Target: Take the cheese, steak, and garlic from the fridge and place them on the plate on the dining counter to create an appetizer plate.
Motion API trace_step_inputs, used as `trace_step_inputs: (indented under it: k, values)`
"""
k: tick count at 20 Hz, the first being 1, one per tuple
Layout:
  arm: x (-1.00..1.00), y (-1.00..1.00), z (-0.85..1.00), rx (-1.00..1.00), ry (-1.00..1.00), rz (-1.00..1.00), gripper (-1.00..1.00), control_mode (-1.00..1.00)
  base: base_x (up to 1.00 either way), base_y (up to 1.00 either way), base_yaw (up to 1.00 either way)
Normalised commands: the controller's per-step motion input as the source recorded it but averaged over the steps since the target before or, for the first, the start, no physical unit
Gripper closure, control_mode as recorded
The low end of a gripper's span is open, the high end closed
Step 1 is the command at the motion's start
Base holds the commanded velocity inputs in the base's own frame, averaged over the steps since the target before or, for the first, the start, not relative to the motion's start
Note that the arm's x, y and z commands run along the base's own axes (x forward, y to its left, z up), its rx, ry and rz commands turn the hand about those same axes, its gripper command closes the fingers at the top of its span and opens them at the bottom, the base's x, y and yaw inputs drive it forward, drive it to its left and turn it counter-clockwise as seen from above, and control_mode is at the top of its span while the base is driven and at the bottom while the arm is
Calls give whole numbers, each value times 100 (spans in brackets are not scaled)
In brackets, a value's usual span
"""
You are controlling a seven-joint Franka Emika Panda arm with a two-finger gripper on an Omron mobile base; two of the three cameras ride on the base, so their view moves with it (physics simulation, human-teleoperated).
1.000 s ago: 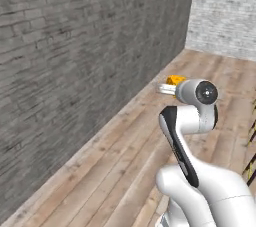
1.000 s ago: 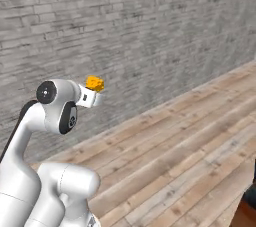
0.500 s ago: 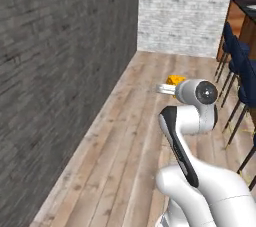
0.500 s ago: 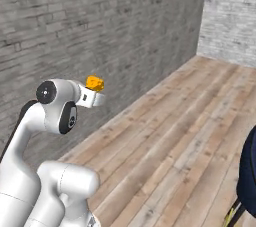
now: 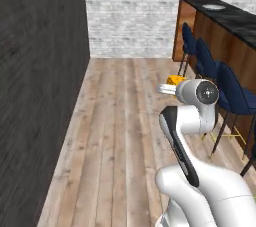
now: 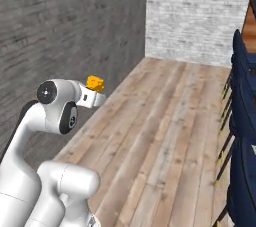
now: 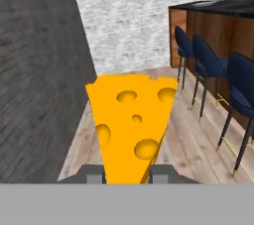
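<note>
A yellow-orange wedge of cheese (image 7: 131, 125) with round holes stands between my gripper's (image 7: 126, 174) two dark fingertips, which are shut on its narrow end. From the base views the cheese (image 5: 175, 79) (image 6: 95, 82) sticks out ahead of the white hand, carried high above the wood floor. The dining counter (image 5: 227, 21) with its black marble top and brown wood front runs along the right, well ahead of the hand. A round white plate (image 5: 214, 7) lies on its far end. The counter (image 7: 218, 8) also shows at the upper right of the hand view.
Navy stools (image 5: 207, 63) (image 6: 242, 106) (image 7: 208, 60) line the counter's front. A dark grey brick wall (image 5: 35, 86) closes the left side and a pale brick wall (image 5: 135, 11) stands at the far end. Open wood floor (image 5: 120, 121) lies between them.
The whole scene has swung as the base turned: the grey wall slid left, and the counter and stools came into view at right. The cheese stays in the grip.
</note>
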Motion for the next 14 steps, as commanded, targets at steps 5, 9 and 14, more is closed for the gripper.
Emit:
trace_step_inputs:
  k: [5,9,14]
  values:
    - [0,0,0,0,0,0,100,100,100,41,-47]
    - [0,0,0,0,0,0,100,100,100,41,-46]
    - [0,0,0,0,0,0,100,100,100,45,-46]
